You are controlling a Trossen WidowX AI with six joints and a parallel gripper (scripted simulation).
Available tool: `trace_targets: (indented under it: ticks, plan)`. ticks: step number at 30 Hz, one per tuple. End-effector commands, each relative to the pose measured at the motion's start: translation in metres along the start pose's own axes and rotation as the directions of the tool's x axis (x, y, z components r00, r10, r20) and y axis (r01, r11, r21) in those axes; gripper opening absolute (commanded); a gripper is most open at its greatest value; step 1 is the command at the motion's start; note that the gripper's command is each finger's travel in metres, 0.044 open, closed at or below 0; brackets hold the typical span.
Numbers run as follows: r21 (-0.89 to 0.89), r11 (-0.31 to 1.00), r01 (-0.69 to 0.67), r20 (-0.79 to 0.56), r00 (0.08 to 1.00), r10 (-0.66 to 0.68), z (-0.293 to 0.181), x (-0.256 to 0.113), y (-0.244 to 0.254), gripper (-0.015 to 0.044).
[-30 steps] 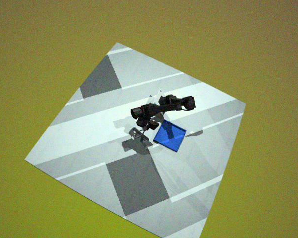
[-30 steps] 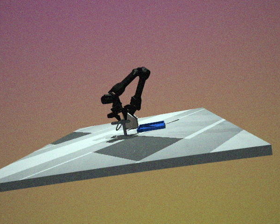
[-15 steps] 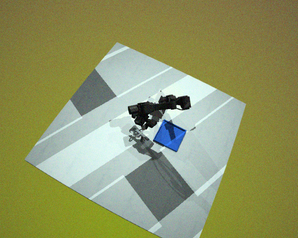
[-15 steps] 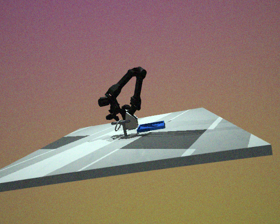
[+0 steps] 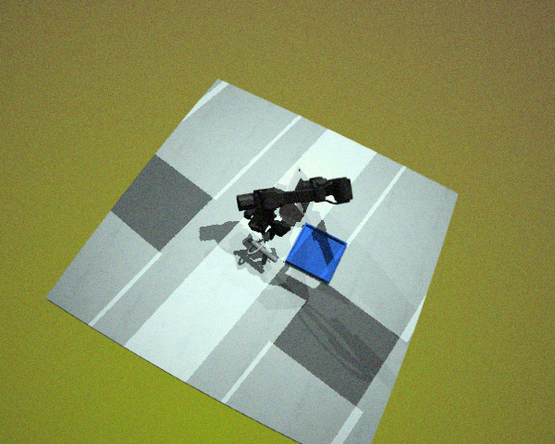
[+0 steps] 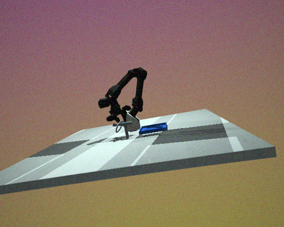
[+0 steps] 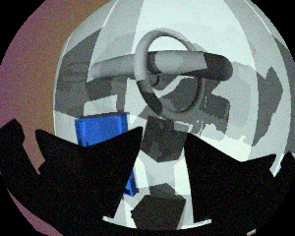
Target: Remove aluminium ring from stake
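Aluminium ring (image 5: 249, 249) (image 6: 116, 128) (image 7: 139, 54), around the steel stake's cross-bar (image 5: 268, 252) (image 6: 128, 122) (image 7: 179, 62), gripped by the end effector (image 5: 267, 235) (image 6: 119, 121) (image 7: 163, 134) — likely light, stiff, slippery; best held at its wrist-view six o'clock, by the tab.

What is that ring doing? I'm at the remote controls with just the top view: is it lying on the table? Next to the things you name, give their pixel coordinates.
Observer: No, the exterior view shows the aluminium ring (image 5: 250, 250) (image 6: 116, 128) (image 7: 140, 54) up off the tabletop (image 5: 187, 339) (image 6: 75, 163) (image 7: 177, 15), near the height of the cross-bar (image 5: 269, 252) (image 6: 127, 122) (image 7: 177, 63).
Operator: Is it at least free of that bar?
Observer: Not yet. The wrist view shows the bar passing through the ring, one side of the ring in front, the other behind.
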State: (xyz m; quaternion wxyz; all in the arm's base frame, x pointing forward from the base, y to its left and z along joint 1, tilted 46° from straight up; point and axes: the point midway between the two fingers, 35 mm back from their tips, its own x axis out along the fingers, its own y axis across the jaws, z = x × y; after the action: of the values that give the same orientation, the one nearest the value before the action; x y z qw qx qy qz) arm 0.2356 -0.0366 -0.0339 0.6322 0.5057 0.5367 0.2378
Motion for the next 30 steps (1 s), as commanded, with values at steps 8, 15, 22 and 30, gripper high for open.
trace_targets:
  ticks: [8,15,22,30]
  plan:
    - [-0.004,1.0,0.002,0.006,1.0,-0.002,0.003,-0.007,-0.005,0.0]
    - [-0.004,1.0,0.002,0.006,1.0,-0.002,0.004,-0.009,-0.006,0.0]
    - [-0.004,1.0,0.002,0.006,1.0,-0.002,0.004,-0.012,-0.008,0.0]
    - [-0.004,1.0,0.003,0.006,1.0,-0.003,0.005,-0.016,-0.01,0.0]
